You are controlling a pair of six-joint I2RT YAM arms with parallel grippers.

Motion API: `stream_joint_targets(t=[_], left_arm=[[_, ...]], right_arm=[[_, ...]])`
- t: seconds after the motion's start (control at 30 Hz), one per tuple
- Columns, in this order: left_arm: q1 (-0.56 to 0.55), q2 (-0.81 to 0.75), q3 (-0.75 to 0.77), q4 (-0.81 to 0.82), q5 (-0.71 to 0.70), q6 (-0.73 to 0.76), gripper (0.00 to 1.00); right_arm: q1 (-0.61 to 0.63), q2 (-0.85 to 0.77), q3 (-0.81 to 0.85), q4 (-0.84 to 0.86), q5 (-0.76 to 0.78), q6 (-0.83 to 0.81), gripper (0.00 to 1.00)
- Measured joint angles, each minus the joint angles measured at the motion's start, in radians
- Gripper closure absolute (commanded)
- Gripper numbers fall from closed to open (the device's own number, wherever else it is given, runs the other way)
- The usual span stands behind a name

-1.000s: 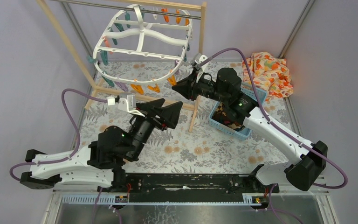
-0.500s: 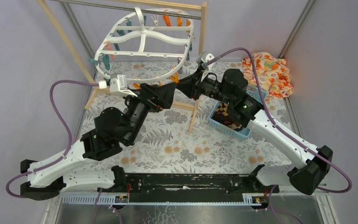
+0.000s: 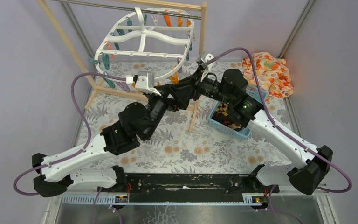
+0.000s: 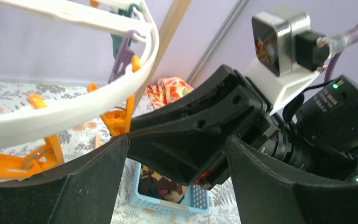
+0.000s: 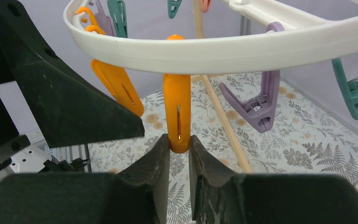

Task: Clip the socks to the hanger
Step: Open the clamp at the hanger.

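Swung across at the same height, left gripper (image 4: 176,140) now sits under the hanger's (image 5: 223,49) near rim, jaws apart and empty, facing the right gripper (image 5: 179,140). That one is pinched on an orange peg (image 5: 177,112) hanging upright from the rim. Socks (image 3: 224,114) lie in the basket (image 3: 235,132), right of the hanger, beneath the right arm.

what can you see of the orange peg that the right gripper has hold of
The orange peg is smooth, glossy plastic, long and rounded, with a narrow slot down its face showing a glint of metal. It hangs upright from the white rim of the hanger. Its lower tip sits between the fingers of the right gripper, which press it from both sides. A second orange peg and a purple peg hang on either side, apart from it.
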Motion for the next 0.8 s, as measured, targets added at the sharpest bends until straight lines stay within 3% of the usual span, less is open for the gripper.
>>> stream_joint_targets(t=[0.4,0.8], left_arm=[[0.021,-0.032,-0.001,0.053,-0.045,0.117,0.16],[0.085,0.023,0.035,0.037,-0.031,0.113,0.19]], right_arm=[[0.0,-0.042,-0.001,0.0,0.0,0.006,1.0],[0.0,-0.056,-0.001,0.0,-0.014,0.011,1.0]])
